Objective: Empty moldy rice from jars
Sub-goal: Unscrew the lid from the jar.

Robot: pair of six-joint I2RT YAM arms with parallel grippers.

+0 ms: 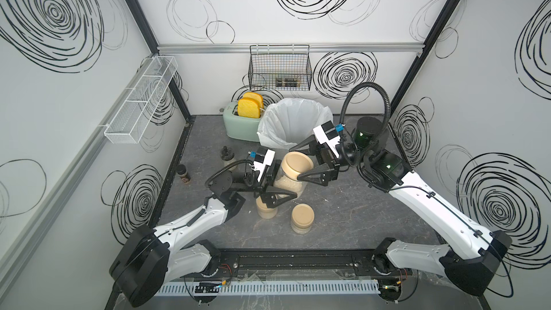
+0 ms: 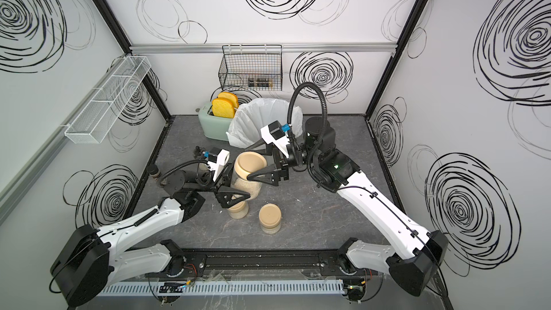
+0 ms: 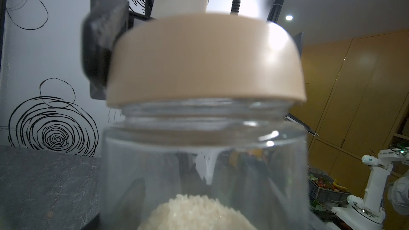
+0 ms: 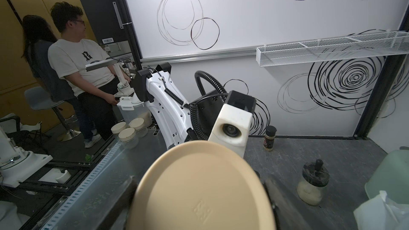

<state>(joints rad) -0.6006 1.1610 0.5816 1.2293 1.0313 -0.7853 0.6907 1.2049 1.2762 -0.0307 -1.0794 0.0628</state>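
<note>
One of the jars (image 1: 286, 184) is held raised over the middle of the table, with my left gripper (image 1: 287, 183) shut on its clear body. Moldy rice (image 3: 197, 213) lies as a pale heap in its lower part. Its tan lid (image 1: 298, 164) sits on the mouth, slightly tilted in the left wrist view. My right gripper (image 1: 295, 162) reaches in from the right with one finger on each side of the lid (image 4: 199, 191), pressing its rim. Two more lidded jars stand on the table below: one (image 1: 267, 208) partly under my left gripper, the other (image 1: 302, 218) in front.
A bin with a white liner (image 1: 293, 123) stands just behind the raised jar, and a mint toaster (image 1: 240, 125) with toast to its left. A black-capped bottle (image 1: 228, 156) and a dark spice shaker (image 1: 182, 172) stand by the left wall. A wire basket (image 1: 280, 68) hangs on the back wall.
</note>
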